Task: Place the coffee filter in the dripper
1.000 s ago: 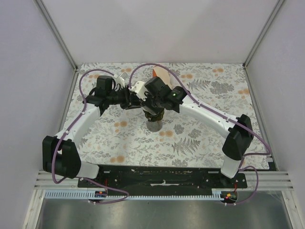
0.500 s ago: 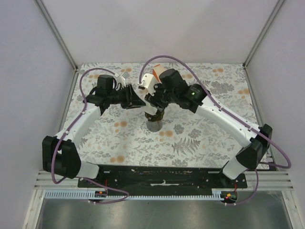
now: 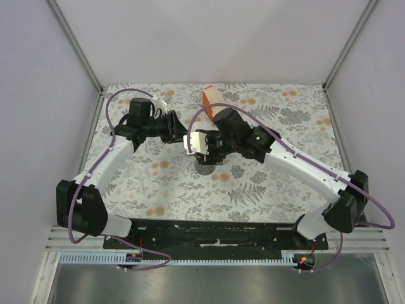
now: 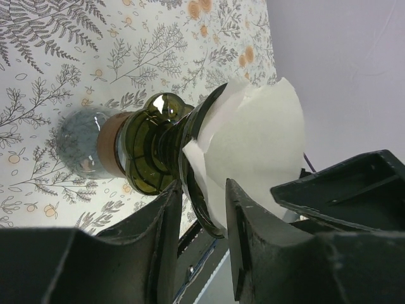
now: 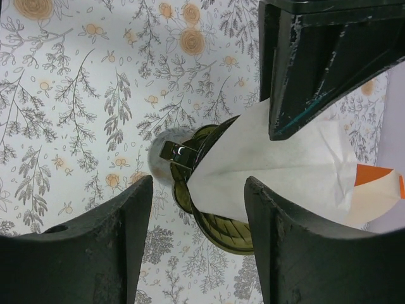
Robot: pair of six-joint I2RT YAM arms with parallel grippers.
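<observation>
Presently, the thin white paper coffee filter [image 4: 253, 139] is seated in the dark green ribbed dripper [image 4: 149, 152]. The right gripper [image 5: 197, 190] is held wide open, empty; the left gripper [image 4: 202, 190] is parted narrowly at the rim.

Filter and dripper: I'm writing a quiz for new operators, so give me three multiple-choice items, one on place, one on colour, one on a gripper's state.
1. Relative to the dripper, the filter is: A under it; B in it; C beside it.
2. What colour is the filter? A white; B orange; C green.
3. The right gripper is: A shut on the filter; B shut, empty; C open.
Answers: B, the paper cone sits in the dripper's mouth; A, the paper is plain white; C, its jaws stand wide apart.
</observation>
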